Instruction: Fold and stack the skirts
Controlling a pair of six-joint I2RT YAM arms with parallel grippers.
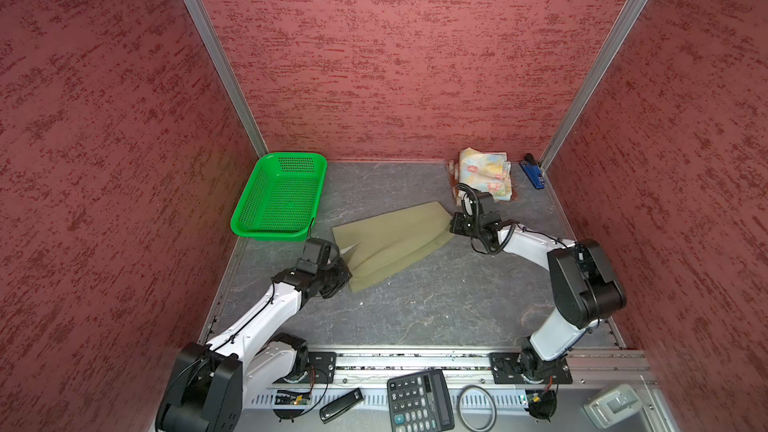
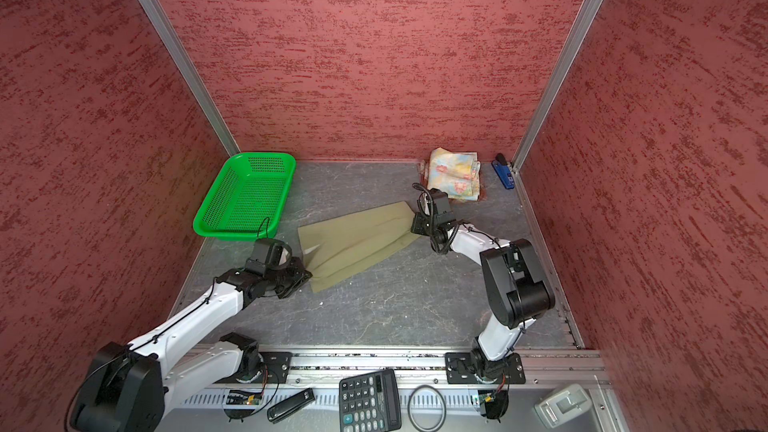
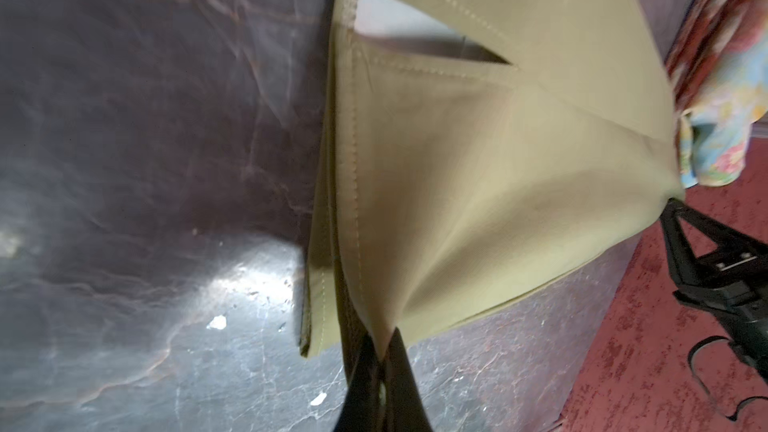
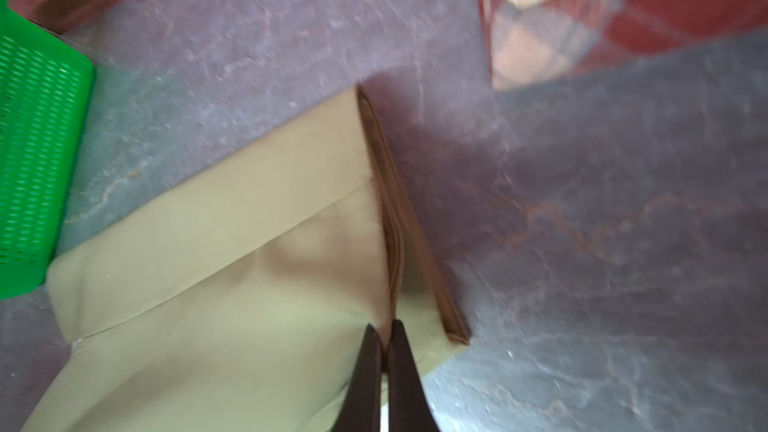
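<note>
Spanning the middle of the grey table, 3 skirts and 2 grippers are entered as follows.

1. Olive-khaki skirt: partly folded, lying diagonally on the table between the 2 grippers, just beside the green mesh basket. In the left wrist view a slit in it shows pale lining, and the cloth rises to a peak at the pinch. In the right wrist view layered edges show at its corner.

2. Left gripper: fingers clenched on the near-left corner of the olive-khaki skirt.

3. Right gripper: fingers pinched tight on the near-right corner of the same skirt.

4. Floral skirt: folded, at the far right of the table near the back wall, on top of item 5.

5. Plaid skirt: under the floral skirt, with only its red-brown and cream edges showing.

6. Basket: far left, nothing in it.

7. Blue stapler: far-right corner, near the folded pile but apart from it.

8. Calculator: on the front ledge, off the table.
</note>
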